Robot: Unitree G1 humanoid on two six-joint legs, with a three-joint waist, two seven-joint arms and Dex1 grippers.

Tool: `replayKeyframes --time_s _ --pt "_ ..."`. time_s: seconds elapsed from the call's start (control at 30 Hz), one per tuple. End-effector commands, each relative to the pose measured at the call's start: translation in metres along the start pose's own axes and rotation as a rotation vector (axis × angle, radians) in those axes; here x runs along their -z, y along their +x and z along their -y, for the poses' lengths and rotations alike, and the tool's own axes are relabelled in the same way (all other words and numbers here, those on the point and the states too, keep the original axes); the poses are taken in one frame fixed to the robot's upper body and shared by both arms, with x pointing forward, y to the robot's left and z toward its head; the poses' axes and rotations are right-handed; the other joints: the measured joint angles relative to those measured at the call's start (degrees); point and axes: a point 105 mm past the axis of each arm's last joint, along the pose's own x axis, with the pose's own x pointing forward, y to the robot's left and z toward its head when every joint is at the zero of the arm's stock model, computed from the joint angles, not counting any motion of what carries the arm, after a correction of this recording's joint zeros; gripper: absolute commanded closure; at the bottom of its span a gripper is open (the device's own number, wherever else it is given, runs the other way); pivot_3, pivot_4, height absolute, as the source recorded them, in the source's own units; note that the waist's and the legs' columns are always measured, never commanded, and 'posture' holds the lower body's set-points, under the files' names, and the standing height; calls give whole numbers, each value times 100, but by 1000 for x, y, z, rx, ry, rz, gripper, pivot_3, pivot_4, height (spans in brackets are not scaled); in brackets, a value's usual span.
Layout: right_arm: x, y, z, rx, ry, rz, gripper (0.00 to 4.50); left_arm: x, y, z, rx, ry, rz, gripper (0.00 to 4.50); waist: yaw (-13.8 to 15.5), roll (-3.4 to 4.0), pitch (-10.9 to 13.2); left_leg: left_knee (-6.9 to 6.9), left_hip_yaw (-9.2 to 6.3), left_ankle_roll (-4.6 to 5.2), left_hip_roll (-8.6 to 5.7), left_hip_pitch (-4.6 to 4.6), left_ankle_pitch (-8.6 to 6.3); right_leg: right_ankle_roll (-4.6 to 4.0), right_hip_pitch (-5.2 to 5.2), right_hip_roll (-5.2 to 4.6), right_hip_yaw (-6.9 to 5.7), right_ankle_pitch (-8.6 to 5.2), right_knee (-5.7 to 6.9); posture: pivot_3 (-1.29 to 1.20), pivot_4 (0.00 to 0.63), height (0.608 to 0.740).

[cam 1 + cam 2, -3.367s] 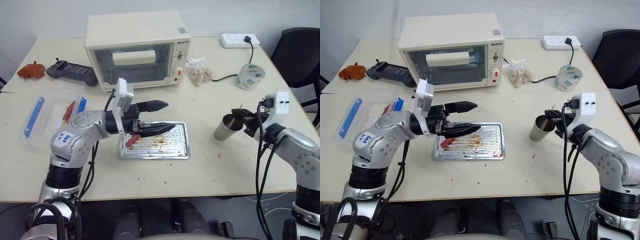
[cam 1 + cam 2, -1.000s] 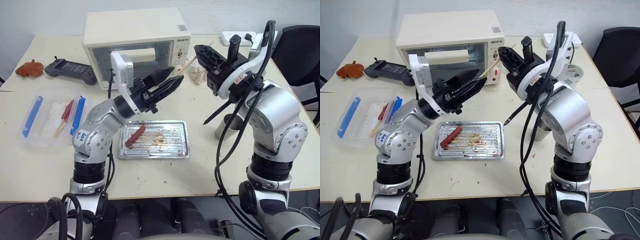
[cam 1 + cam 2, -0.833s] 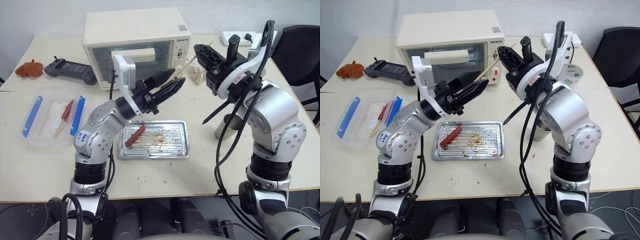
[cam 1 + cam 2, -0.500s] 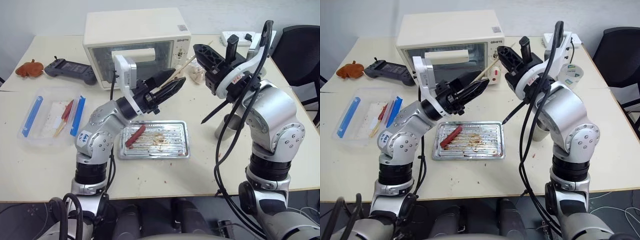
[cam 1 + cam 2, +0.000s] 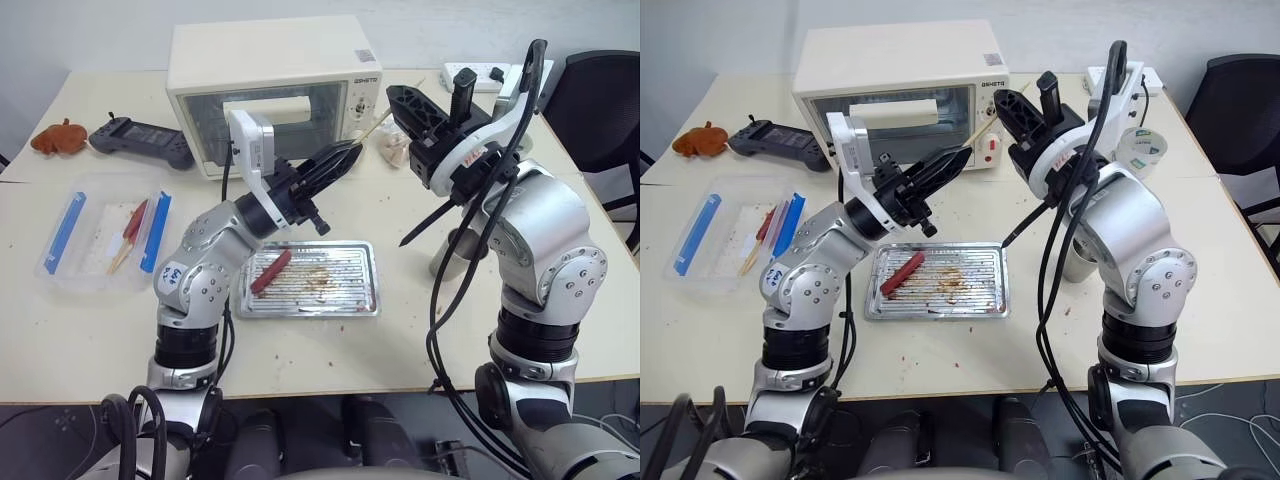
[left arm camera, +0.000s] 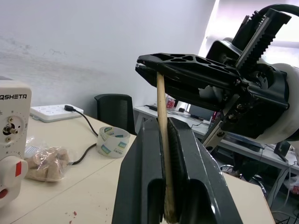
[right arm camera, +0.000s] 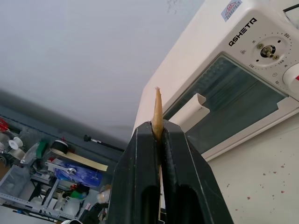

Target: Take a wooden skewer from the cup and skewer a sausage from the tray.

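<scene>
The wooden skewer (image 5: 372, 130) hangs in the air in front of the oven, gripped at both ends. My left gripper (image 5: 348, 152) is shut on its lower end, and the stick runs up between the fingers in the left wrist view (image 6: 161, 116). My right gripper (image 5: 392, 100) is shut on the upper end, whose pointed tip (image 7: 157, 100) pokes out past its fingertips. The sausage (image 5: 270, 272) lies on the left part of the tray (image 5: 340, 295), below the left gripper. The cup (image 5: 448, 262) stands to the right of the tray, mostly hidden behind my right arm.
A cream toaster oven (image 5: 275, 90) stands behind the tray. A clear plastic box with blue clips (image 5: 100, 230) sits at the left, with a black controller (image 5: 140, 140) behind it. A tape roll (image 6: 111, 141), a snack bag (image 6: 44, 163) and a power strip (image 5: 480, 78) lie at the back right.
My left gripper's fingers, open around the skewer's lower end a second ago, have closed on it. Both arms have risen since the first pictures, the right one still holding the skewer.
</scene>
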Motion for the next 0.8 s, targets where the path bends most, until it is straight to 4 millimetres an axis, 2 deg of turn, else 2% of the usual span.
replayKeyframes --time_s 0.03,0.2,0.3,0.4,0.5,0.53,0.57,0.67,0.7,0.8 --pt "2 -3 -20 -85 -24 -3 3456 -11 2 -2 -2 54 18 4500 -4 0 0 0 0 0 0 0 0 0 0 0 0 0 0 0 150 740" --pt "2 -5 -14 -62 -119 -25 1738 -20 -7 -15 -27 108 4 4500 1 0 0 0 1 0 0 -1 0 0 0 0 -2 0 0 0 150 740" --pt "-1 -7 -6 -33 -280 -57 1738 -30 -18 -24 -43 147 -20 4500 -5 1 1 -1 1 1 1 -1 0 0 0 -1 -1 0 -3 0 150 740" --pt "0 -6 -1 -43 -556 -155 1738 -40 -45 -27 -28 206 -115 4500 -17 4 3 -4 1 1 3 0 -1 -2 -2 0 -1 -1 -3 0 150 740" --pt "17 -6 0 -100 -828 -315 1738 -52 -80 -30 -42 253 -233 4500 -67 10 6 -13 8 1 8 4 -1 -9 -13 0 2 -5 -1 0 150 740" --pt "22 -7 1 -118 -890 -362 1382 -55 -89 -30 -48 264 -265 4500 -78 10 6 -17 6 1 10 5 -1 -15 -15 1 -2 -8 0 0 150 740" --pt "21 -9 6 -143 -979 -424 1225 -58 -101 -31 -61 276 -308 4500 -72 10 6 -22 7 1 15 4 -1 -17 -20 2 -3 -10 1 0 150 740" --pt "21 -11 20 -275 -1163 -586 303 -65 -133 -31 -101 297 -415 4500 -24 11 8 -36 2 0 15 3 0 -27 -25 1 -17 -15 -4 0 150 740" --pt "27 -12 20 -333 -1214 -631 19 -67 -142 -29 -107 298 -446 4500 -15 11 8 -34 4 -2 13 2 -1 -28 -26 0 -18 -16 -7 0 150 740" --pt "43 -11 21 -532 -1351 -742 19 -68 -172 -20 -125 293 -557 4500 -34 11 8 -36 12 -4 11 -1 -5 -27 -30 -5 -18 -15 -16 0 150 740"
